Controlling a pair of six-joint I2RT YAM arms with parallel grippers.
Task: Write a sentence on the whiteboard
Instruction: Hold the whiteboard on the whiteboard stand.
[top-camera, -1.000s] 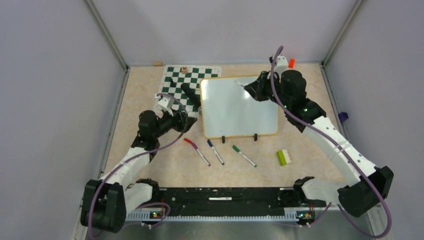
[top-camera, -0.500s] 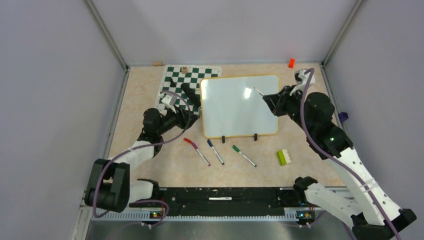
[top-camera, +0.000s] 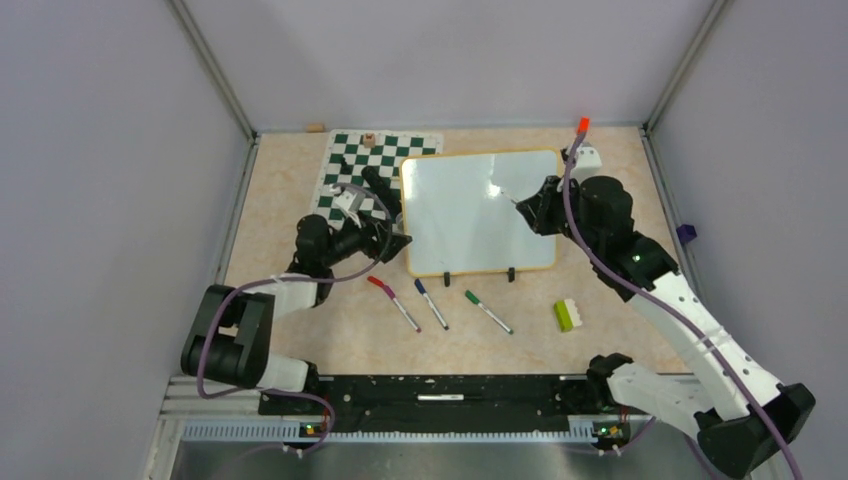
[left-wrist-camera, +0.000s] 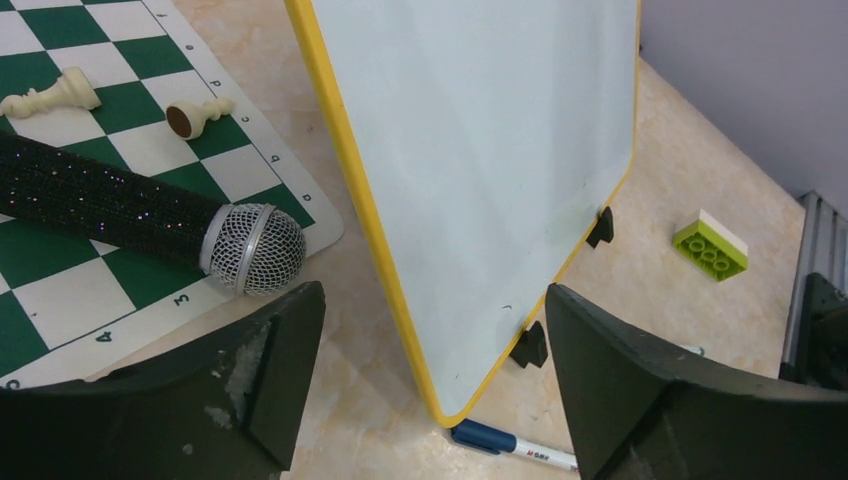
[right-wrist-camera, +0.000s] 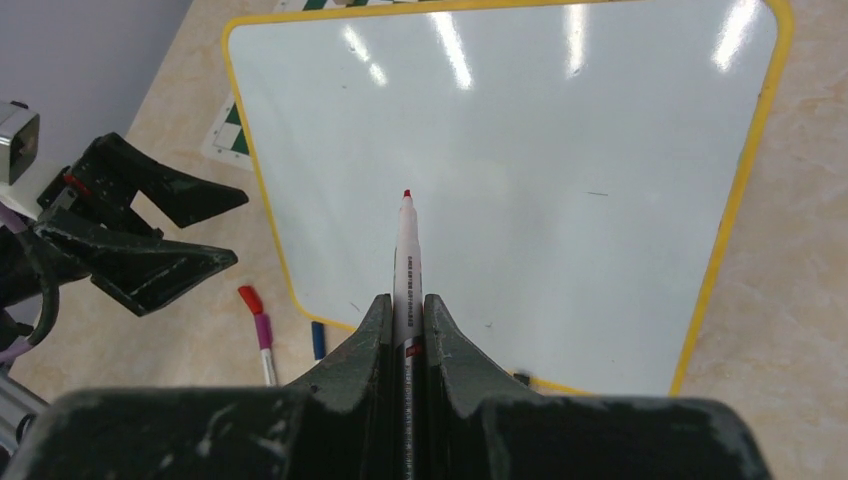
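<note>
The whiteboard (top-camera: 470, 215) stands propped up on the table, with a yellow rim and two black clips on its near edge. Its surface is blank; no sentence shows on it. My right gripper (top-camera: 533, 212) is shut on a white marker (right-wrist-camera: 405, 262) with a red tip, which points over the board's right half (right-wrist-camera: 560, 150). I cannot tell whether the tip touches the board. My left gripper (top-camera: 396, 238) is open and empty, its jaws either side of the board's near left corner (left-wrist-camera: 440, 410), apart from it.
A green-and-white chess mat (top-camera: 352, 170) lies far left, with a black microphone (left-wrist-camera: 150, 215) and small chess pieces (left-wrist-camera: 195, 115) on it. Red-capped (top-camera: 392, 300), blue (top-camera: 431, 302) and green (top-camera: 487, 311) markers lie near the board. A green-white brick (top-camera: 568, 314) lies at the right. An orange cap (top-camera: 582, 125) lies at the back.
My right arm swung from the board's far edge out to the right, then back over its right half, still holding the marker. My left gripper moved down to the board's near left corner.
</note>
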